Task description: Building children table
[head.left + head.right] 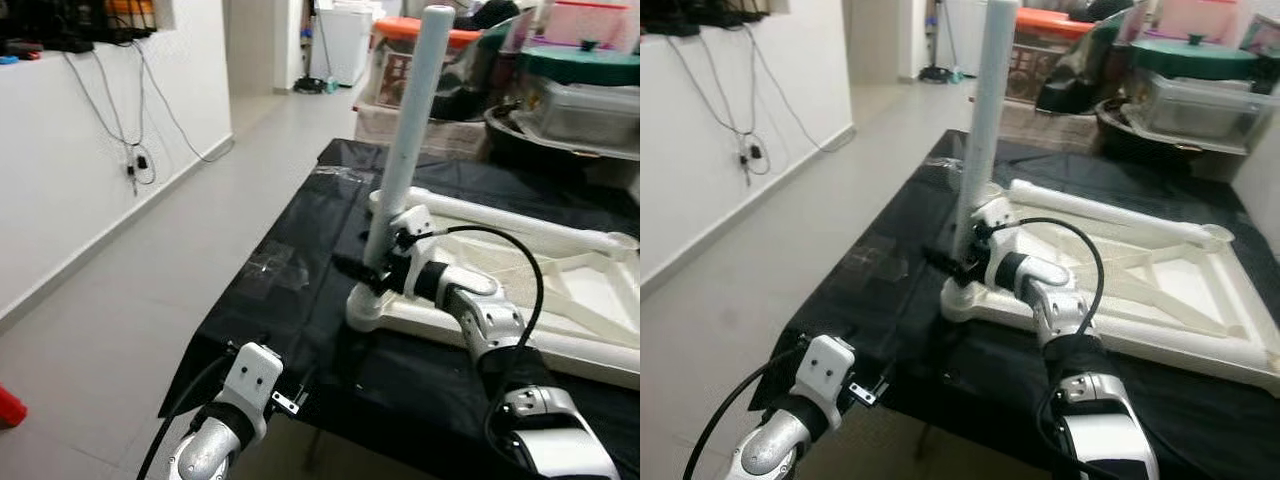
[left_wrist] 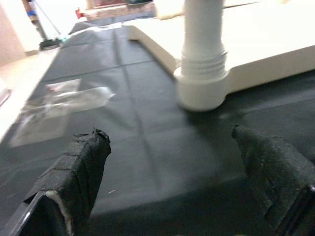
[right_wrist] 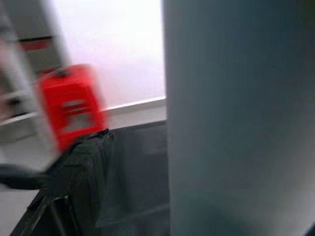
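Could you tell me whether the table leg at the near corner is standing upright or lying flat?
Upright: the white leg rises from the corner socket of the upturned tabletop, with the right gripper at its base.

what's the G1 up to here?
It is assembling a white children's table. The table top lies upside down on a black-covered surface. The right gripper is open at an upright white leg standing in the near corner socket. The left gripper hovers open, low at the cover's near edge, holding nothing.
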Tool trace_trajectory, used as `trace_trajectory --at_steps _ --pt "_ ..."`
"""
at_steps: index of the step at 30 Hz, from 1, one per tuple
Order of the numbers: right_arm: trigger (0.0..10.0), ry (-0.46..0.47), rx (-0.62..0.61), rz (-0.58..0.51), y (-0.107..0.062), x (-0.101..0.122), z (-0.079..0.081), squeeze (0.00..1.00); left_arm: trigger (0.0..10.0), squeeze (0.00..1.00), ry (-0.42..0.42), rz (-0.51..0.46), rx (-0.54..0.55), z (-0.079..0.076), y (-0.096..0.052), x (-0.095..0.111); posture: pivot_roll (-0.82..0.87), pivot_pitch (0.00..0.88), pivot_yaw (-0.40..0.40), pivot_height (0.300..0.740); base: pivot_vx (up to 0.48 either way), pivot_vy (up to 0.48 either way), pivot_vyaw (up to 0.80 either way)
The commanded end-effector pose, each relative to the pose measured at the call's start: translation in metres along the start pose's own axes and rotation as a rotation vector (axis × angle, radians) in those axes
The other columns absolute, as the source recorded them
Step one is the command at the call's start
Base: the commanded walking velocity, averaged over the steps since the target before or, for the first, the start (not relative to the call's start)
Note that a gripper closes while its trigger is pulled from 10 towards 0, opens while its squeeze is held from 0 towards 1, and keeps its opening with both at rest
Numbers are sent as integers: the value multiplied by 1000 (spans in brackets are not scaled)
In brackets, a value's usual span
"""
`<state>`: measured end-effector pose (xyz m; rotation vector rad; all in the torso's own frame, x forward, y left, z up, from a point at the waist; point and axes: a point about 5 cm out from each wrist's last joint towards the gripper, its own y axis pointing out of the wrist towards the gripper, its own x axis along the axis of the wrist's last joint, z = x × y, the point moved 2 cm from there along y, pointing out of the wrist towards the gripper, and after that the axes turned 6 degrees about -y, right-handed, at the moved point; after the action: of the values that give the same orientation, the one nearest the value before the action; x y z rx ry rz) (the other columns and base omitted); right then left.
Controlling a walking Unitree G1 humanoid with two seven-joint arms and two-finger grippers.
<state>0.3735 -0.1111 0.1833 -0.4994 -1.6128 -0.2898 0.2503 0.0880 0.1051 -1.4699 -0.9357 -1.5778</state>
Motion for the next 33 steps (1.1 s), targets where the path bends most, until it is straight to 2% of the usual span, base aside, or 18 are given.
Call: trace_trajectory --at_steps 1,3,4,5,11,13,14,16,18,19,21,22,24,25,28,29,31,33 --pt "10000 15 167 10 18 1 18 0 10000 0 3 17 -5 -1 0 -5 216 0 -103 740 0 0 0" --pt "10000 1 215 23 24 1 21 0 10000 0 5 17 -4 0 0 -5 225 0 -109 740 0 0 0" --pt "4196 -14 243 36 30 0 24 0 10000 0 5 18 -3 0 -1 -5 230 0 -113 740 0 0 0" --pt "0 -18 268 42 33 0 26 0 10000 0 6 18 -3 1 -1 -6 230 0 -112 740 0 0 0" --pt "0 -25 276 33 36 0 28 0 10000 0 7 20 -2 1 -1 -7 230 0 -111 740 0 0 0" --pt "0 -36 216 22 35 -2 24 0 10000 0 6 22 -4 0 -2 -8 225 0 -105 740 0 0 0" --pt "0 -41 113 8 34 -4 17 0 10000 0 5 24 -7 -1 -3 -9 217 0 -98 740 0 0 0" --pt "0 -41 113 8 34 -4 17 0 10000 0 5 24 -7 -1 -3 -9 217 0 -98 740 0 0 0" --pt "0 -4 -239 -4 25 -11 -7 0 10000 0 1 28 -10 -2 -4 -10 208 0 -90 740 0 0 0" --pt "0 -4 -239 -4 25 -11 -7 0 10000 0 1 28 -10 -2 -4 -10 208 0 -90 740 0 0 0" --pt "0 23 -785 101 -6 -27 -40 0 10000 0 -3 31 -12 -1 -4 -11 190 0 -77 740 0 0 0" --pt "0 8 -977 157 -22 -33 -48 0 10000 0 -4 32 -13 -1 -4 -11 190 0 -77 740 0 0 0" --pt "0 8 -977 157 -22 -33 -48 0 10000 0 -4 32 -13 -1 -4 -11 190 0 -77 740 0 0 0" --pt "0 34 -1140 188 -38 -39 -51 0 10000 0 -5 33 -14 -1 -4 -12 176 0 -71 740 0 0 0" --pt "0 49 -1260 188 -48 -42 -47 0 10000 0 -6 34 -15 0 -4 -13 178 0 -73 740 0 0 0" --pt "0 89 -1354 171 -54 -44 -39 0 10000 0 -6 35 -16 0 -4 -13 174 0 -67 740 0 0 0" --pt "0 89 -1354 171 -54 -44 -39 0 10000 0 -6 35 -16 0 -4 -13 174 0 -67 740 0 0 0" --pt "0 151 -1466 134 -54 -45 -22 0 10000 0 -6 36 -16 0 -4 -14 177 0 -70 740 0 0 0"
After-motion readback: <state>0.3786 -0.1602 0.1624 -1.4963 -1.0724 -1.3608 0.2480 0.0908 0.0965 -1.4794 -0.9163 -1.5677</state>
